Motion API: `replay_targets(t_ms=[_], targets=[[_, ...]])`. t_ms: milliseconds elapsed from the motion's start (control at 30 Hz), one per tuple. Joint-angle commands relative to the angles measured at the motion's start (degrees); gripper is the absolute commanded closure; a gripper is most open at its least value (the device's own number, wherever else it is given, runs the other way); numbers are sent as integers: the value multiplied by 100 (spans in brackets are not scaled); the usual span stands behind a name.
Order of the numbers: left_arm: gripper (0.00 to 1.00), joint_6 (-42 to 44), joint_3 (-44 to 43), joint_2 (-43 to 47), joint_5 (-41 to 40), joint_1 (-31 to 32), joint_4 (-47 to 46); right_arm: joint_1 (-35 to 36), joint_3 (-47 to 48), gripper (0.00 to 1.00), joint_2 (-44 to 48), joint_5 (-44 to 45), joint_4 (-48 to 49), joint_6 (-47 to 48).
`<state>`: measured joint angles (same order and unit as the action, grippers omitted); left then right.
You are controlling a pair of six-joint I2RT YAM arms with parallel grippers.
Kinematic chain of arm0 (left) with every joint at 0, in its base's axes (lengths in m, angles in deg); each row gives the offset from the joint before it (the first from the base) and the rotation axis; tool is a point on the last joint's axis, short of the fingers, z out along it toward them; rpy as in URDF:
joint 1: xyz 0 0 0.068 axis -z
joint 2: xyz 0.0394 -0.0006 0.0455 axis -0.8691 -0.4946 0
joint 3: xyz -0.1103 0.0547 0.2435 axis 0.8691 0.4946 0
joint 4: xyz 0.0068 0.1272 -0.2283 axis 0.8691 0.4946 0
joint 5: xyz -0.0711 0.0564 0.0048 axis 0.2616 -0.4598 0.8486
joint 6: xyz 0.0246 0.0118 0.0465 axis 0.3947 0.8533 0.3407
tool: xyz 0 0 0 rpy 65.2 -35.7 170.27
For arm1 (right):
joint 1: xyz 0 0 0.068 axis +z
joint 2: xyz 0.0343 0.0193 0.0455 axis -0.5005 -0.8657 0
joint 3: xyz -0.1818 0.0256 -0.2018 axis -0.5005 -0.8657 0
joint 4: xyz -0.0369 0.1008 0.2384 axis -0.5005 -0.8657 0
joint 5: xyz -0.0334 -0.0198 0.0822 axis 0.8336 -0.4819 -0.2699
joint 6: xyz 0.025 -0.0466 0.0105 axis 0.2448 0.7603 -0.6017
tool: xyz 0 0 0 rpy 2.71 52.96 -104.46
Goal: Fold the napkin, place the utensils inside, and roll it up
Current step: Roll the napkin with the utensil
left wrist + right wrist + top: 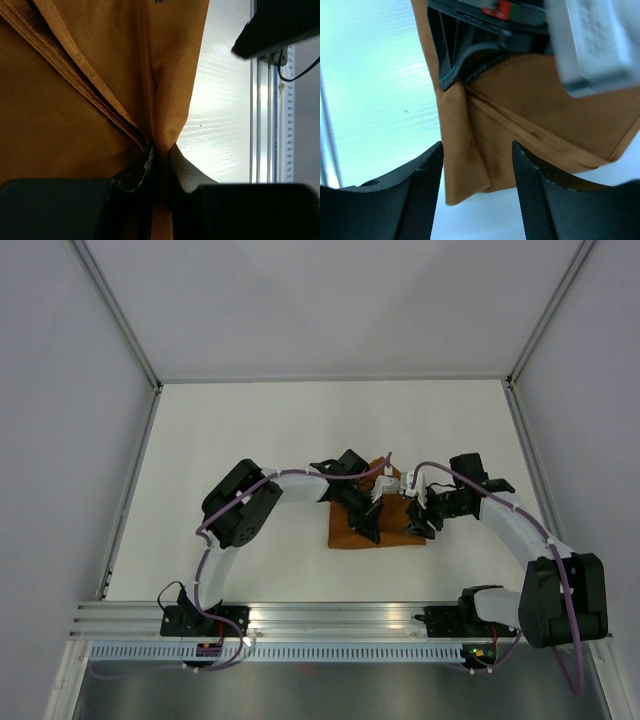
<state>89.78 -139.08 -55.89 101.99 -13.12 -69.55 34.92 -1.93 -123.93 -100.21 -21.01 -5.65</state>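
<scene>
The rust-orange napkin (392, 532) lies folded with a straight front edge and a pointed back at the table's middle. My left gripper (367, 523) is on its left part, shut on a pinched ridge of the cloth (170, 100) at the napkin's edge; layered hems (85, 75) run beside it. My right gripper (422, 521) is at the napkin's right edge, jaws open, with a loose folded corner of the napkin (465, 170) between the fingers (422, 185) and not gripped. The left gripper (470, 50) shows ahead of it in the right wrist view. The knife is not visible in any view.
White table (300, 440) with grey walls at the left, back and right. A metal rail (340, 618) runs along the near edge by the arm bases. Part of the right arm (280, 27) sits close above the cloth's edge.
</scene>
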Motion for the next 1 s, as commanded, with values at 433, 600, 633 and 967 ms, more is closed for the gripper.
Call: replay_targets(t_ms=[433,600,633,967], targets=[[98,-552,-1248,-973,-338,-66,2009,2587,-1373,35,659,2541,2739,-851],[98,-658,-1679,-1263,-426,-66,2440,2868,-1461,36,395,2787,2791,-843],[98,-675,-1740,-1290,-470,-57,2458,2878,-1479,36,377,2805,2791,-834],[87,-1062,-2030,-1352,-602,-136,2493,2878,-1602,68,202,2972,2792,-956]])
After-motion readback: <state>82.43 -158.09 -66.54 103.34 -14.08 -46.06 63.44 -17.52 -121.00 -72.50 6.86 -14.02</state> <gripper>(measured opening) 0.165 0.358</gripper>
